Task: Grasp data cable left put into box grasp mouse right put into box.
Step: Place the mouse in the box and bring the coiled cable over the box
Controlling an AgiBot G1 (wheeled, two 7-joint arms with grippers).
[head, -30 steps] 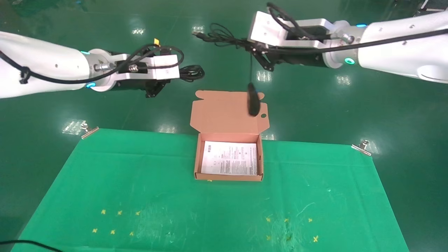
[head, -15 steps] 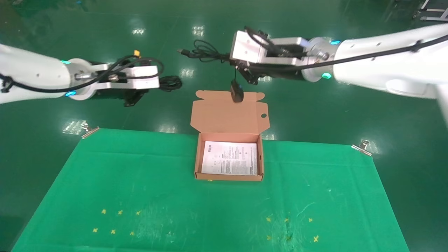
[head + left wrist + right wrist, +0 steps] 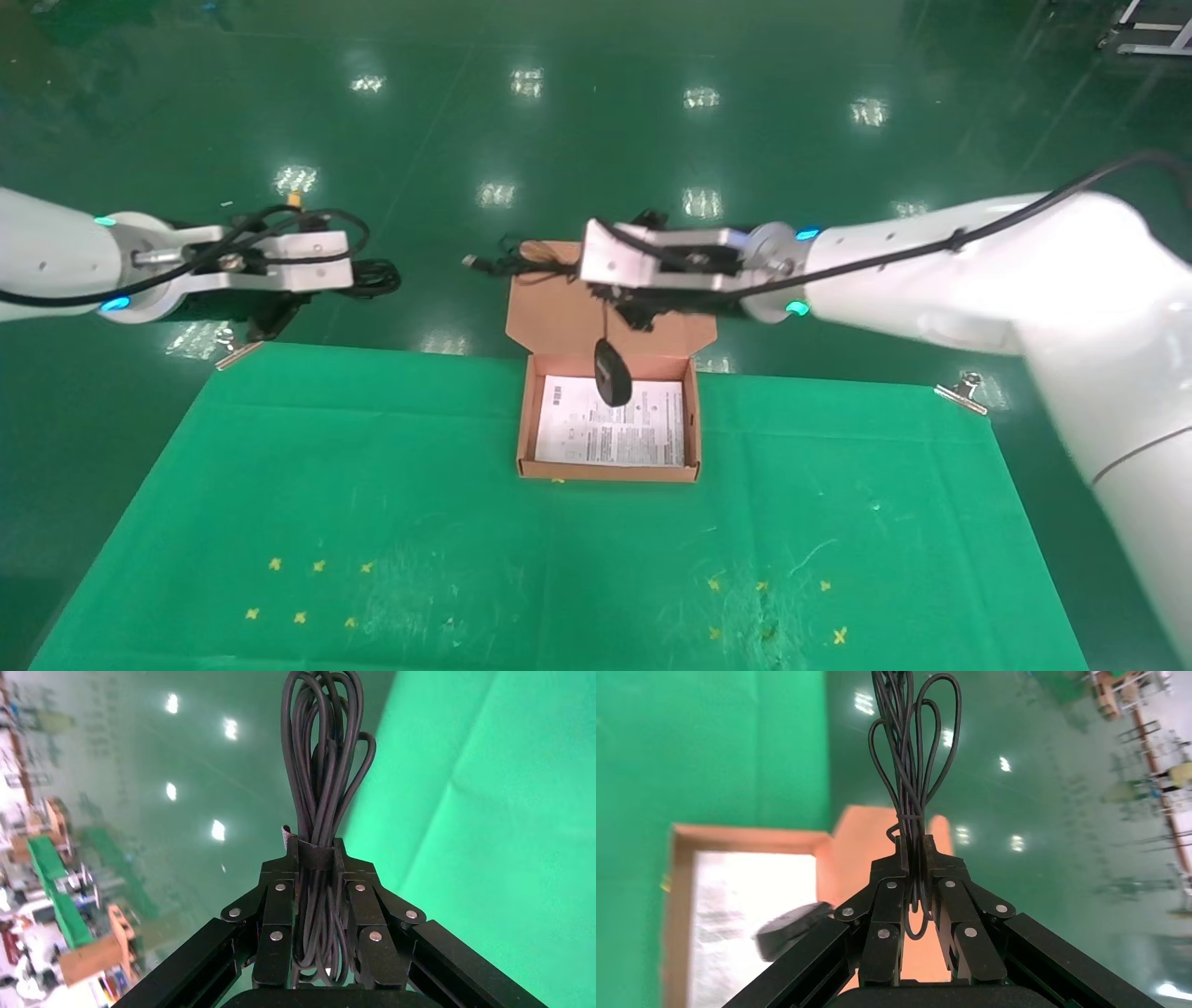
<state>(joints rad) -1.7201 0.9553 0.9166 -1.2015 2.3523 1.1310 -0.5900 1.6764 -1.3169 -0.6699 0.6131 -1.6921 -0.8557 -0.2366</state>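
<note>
Black mouse (image 3: 612,372) dangles over the box (image 3: 610,471) from its cord, which my right pincer (image 3: 916,855) clamps; well left of the box, my left pincer (image 3: 316,855) grips the data cable (image 3: 325,776).

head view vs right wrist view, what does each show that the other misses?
Head only: the left gripper off the table's left edge holding the data cable and the green cloth with its clips.

Right wrist only: the right gripper shut on the bunched mouse cord, seen close up.

Both: the open box, the mouse over it, the shiny green floor.
</note>
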